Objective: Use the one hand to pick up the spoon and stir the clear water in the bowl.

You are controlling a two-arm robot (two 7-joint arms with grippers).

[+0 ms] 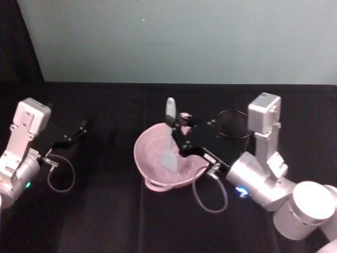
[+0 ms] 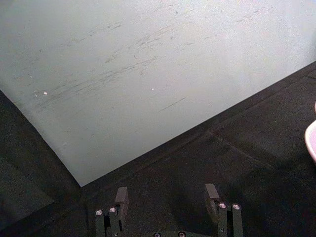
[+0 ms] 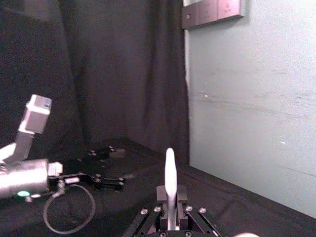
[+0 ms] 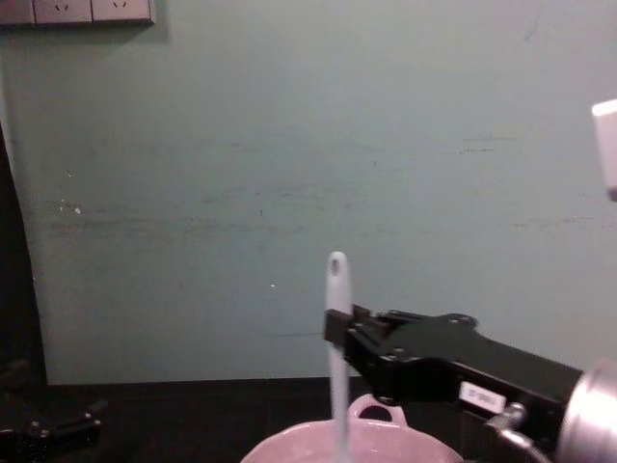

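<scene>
Right gripper [image 1: 177, 128] is in the middle of the head view, jaws pressed together on the white plastic spoon [image 1: 170, 138] and pinching the handle partway down. In the chest view the holed tip pokes up above the black fingers [image 4: 337, 326]. The spoon stands close to upright, and that looks deliberate: the scoop goes down inside the pale pink bowl [image 1: 138, 153] while the gripper body rides above the rim. The arm comes in from the lower right of the frame and crosses the bowl's right-hand side, so the wrist sits off to the side, not over the bowl. The bowl is just below centre on the black cloth, and the scoop is low against its inner wall. I can't pick out the clear water itself, so whether the scoop is wetted is a judgement, though the depth looks right for stirring. The black wire-mesh cup [image 1: 233, 124] is just behind the gripper to the upper right, so any circling needs to be small. Over at the left edge, the left gripper [image 1: 79, 129] is parked with fingers [image 2: 121, 197] spread on nothing, well apart from the bowl.
</scene>
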